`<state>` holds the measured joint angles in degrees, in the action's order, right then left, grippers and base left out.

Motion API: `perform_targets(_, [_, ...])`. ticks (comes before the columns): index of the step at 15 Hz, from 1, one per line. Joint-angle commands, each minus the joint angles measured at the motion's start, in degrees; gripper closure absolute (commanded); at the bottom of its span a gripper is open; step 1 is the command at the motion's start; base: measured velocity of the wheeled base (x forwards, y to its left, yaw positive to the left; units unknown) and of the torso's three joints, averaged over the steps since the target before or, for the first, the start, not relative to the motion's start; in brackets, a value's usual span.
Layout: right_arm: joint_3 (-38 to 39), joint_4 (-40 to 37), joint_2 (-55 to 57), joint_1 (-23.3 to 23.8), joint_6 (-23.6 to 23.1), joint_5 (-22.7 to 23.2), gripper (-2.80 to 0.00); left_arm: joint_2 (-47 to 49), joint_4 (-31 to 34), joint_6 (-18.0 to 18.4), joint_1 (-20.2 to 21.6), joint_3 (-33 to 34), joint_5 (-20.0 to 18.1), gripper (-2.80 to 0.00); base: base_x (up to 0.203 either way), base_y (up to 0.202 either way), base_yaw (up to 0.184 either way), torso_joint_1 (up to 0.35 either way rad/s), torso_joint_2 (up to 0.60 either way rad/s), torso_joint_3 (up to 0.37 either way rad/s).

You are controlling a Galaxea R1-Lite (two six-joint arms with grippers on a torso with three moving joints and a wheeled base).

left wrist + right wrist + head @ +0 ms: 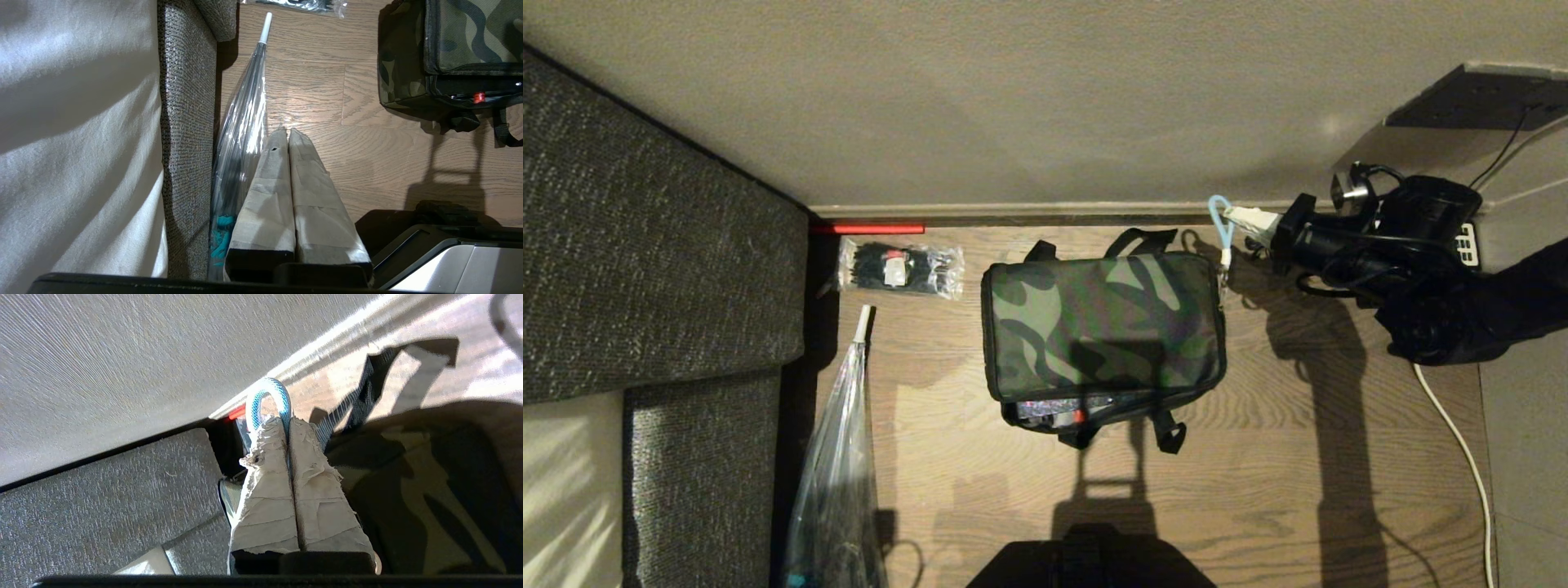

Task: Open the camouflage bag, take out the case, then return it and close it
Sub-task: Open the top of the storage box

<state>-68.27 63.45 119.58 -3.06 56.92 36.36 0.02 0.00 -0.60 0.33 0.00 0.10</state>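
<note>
The right gripper (1241, 219) has its taped fingers (265, 490) pressed tight together on a pale blue cord loop (1219, 220), whose rounded end sticks out just past the fingertips. From the grip the loop runs down to a small white connector at the near back corner of the camouflage bag (1103, 327), so the bag sits just beside and below the gripper, on the side its fingers point toward. The bag rests on the wooden floor (1258, 457), close to the skirting of the wall. Its green camouflage lid lies nearly flat over the body, with a narrow gap along the front edge, the one farthest from the gripper. In that gap a dark edge with a small red dot (478, 97) shows; whether this is the case cannot be told for certain. Black straps stick out at the back and front of the bag.

The left gripper (286, 132) hangs well away from the bag, its taped fingers closed together on nothing, beside a clear folded umbrella (245, 118) and a grey sofa (188, 122).
</note>
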Motion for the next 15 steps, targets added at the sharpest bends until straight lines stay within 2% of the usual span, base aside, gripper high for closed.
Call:
perform_targets(1, [-1.1,0.4,0.7,0.0,0.3,0.2,0.00,-0.1,0.0,-0.1,0.0,0.1,0.0,0.00,0.000,0.000,0.000,0.000,0.00,0.000])
perform_targets(15, [-7.6,0.4,3.6,0.0,0.4,0.2,0.00,-0.1,0.0,0.0,0.0,0.1,0.0,0.00,0.000,0.000,0.000,0.000,0.00,0.000])
